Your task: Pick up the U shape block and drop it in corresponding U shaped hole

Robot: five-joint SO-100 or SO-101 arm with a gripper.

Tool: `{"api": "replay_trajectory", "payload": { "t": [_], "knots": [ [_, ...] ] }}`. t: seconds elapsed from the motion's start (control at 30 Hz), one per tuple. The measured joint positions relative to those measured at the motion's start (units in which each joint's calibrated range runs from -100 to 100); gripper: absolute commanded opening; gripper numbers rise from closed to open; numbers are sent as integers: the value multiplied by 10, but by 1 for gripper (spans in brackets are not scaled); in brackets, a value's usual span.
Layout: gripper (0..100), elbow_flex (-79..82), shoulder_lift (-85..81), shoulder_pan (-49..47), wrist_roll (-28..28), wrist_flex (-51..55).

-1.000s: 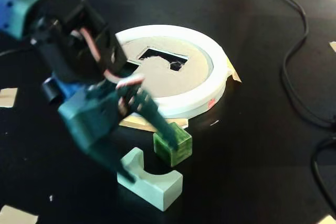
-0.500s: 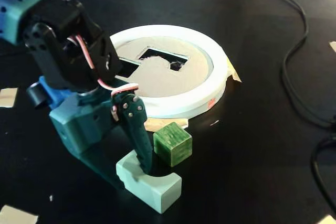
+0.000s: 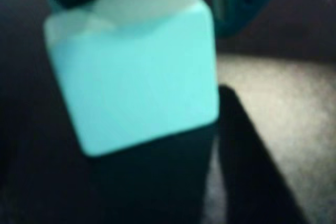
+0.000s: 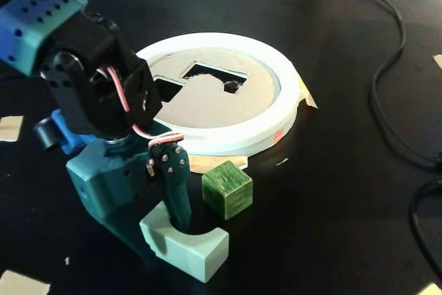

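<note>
Mint-green U shape block (image 4: 185,246), half-round notch facing sideways, gripper (image 4: 166,229) fingers closed around its end.

You had a green cube (image 4: 227,189) on the black table (image 4: 331,191). A black cable (image 4: 387,67) curved along its right side.

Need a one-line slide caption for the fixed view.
Hand closing on the U shape block, one finger in its notch, beside the green cube.
</note>
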Motion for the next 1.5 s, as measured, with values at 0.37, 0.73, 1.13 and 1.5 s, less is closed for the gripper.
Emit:
{"api": "replay_trajectory", "payload": {
  "t": [0.37,0.73,1.13,1.5],
  "knots": [
    [3,0,0,1,0,0],
    [4,1,-62,8,0,1],
    [5,1,-243,9,-181,155],
    [4,1,-387,-16,-532,430]
  ]
}}
